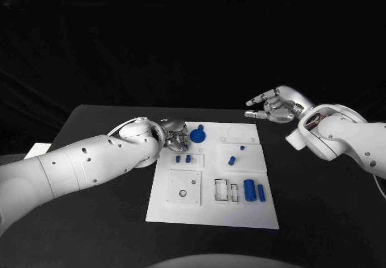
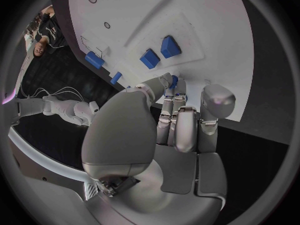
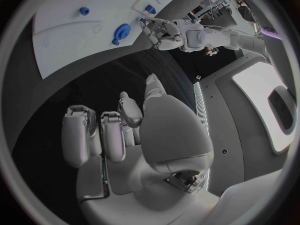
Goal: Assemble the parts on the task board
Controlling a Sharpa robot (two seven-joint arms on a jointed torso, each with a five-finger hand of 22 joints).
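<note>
Left hand (image 1: 175, 138) at the task board (image 1: 214, 212) far-left edge, fingertips pinching a small blue part (image 1: 198, 134). Right hand (image 1: 278, 104) hovers off-board, fingers half-curled, empty.

A white task board (image 1: 211, 218) lies on a black table (image 1: 88, 234), carrying small blue parts. The left hand (image 1: 174, 137) holds a small blue part (image 1: 198, 134) at the board's far edge. The right hand (image 1: 278, 104) hovers beyond the board, fingers curled and holding nothing.
</note>
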